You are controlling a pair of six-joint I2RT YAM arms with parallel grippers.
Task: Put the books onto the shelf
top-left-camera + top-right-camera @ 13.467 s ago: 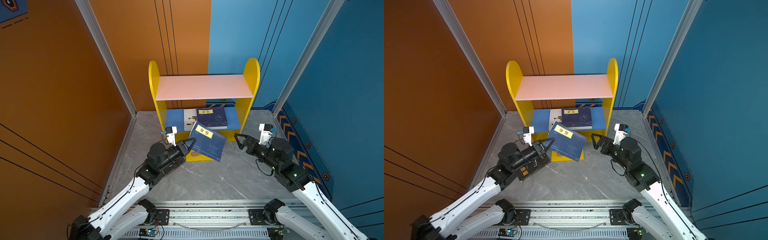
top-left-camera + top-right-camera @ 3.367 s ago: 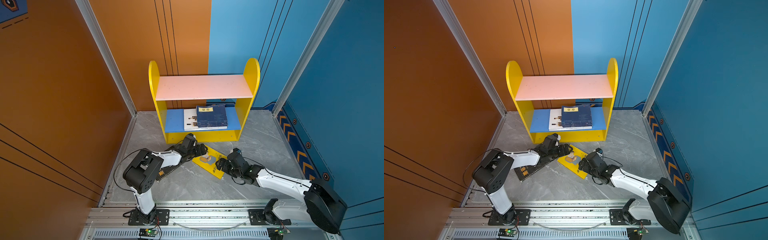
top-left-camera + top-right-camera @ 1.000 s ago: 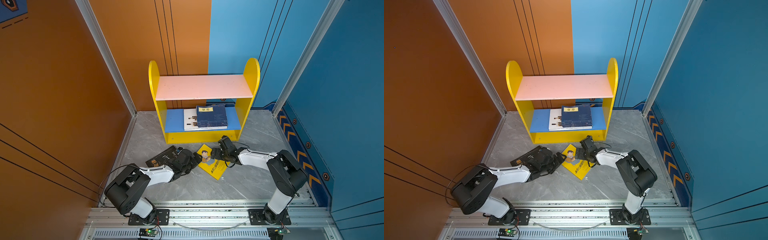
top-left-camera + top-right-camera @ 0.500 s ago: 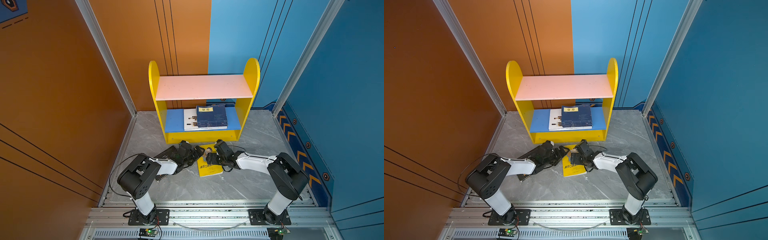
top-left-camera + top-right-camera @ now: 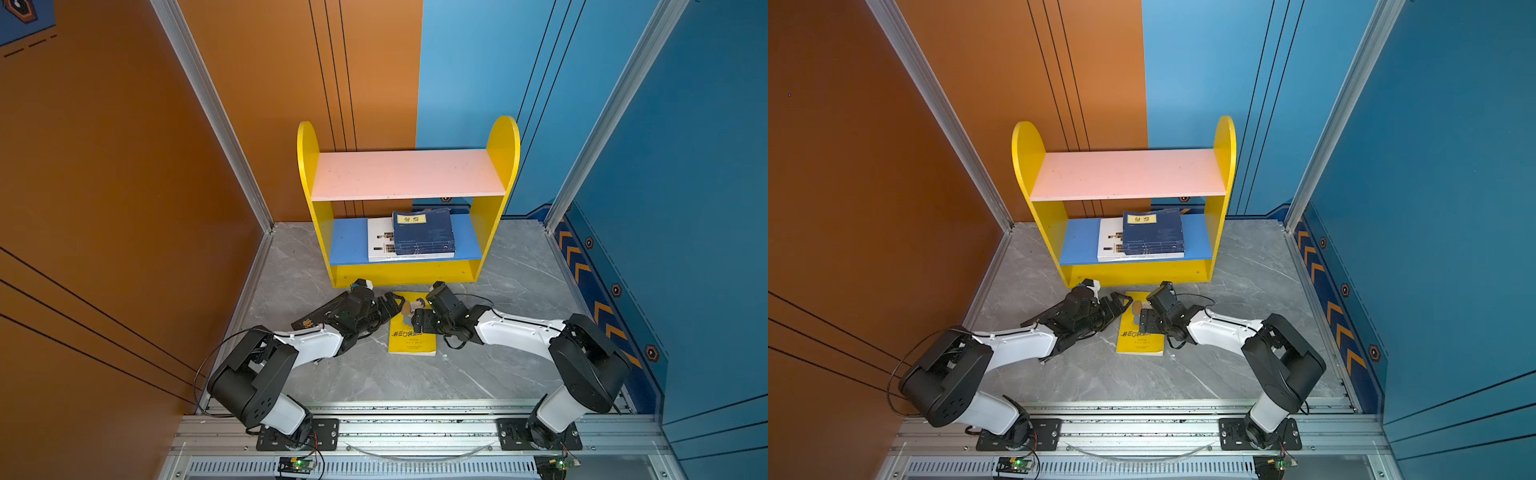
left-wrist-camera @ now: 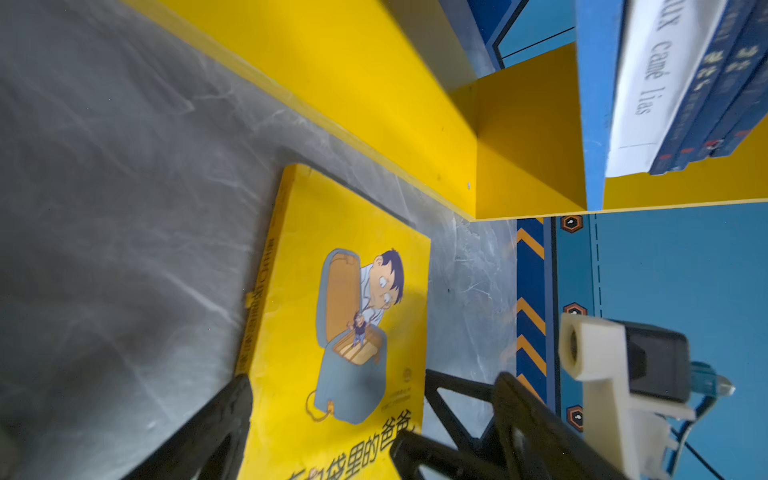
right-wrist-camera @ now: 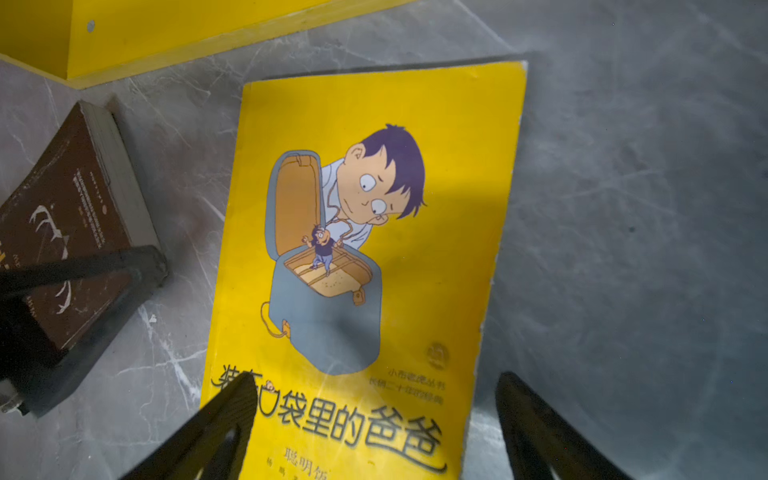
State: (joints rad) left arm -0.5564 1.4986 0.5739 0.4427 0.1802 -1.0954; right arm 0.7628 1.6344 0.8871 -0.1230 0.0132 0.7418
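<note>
In both top views the yellow book (image 5: 412,334) lies flat on the floor (image 5: 374,374), just before the shelf (image 5: 405,276), between the left gripper (image 5: 395,303) and the right gripper (image 5: 417,320). Left wrist view: jaws gape over the book, empty. Right wrist view: jaws gape over its cover, empty, with a black book (image 7: 70,224) beside it.

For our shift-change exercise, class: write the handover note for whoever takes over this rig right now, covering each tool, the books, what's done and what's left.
Left tool: open, holding nothing, low at the yellow book's edge.
Right tool: open, holding nothing, over that book's cover.
Done: white book and navy books stacked on the shelf's blue lower board.
To do: yellow book and black book, both flat on the floor before the shelf.
</note>
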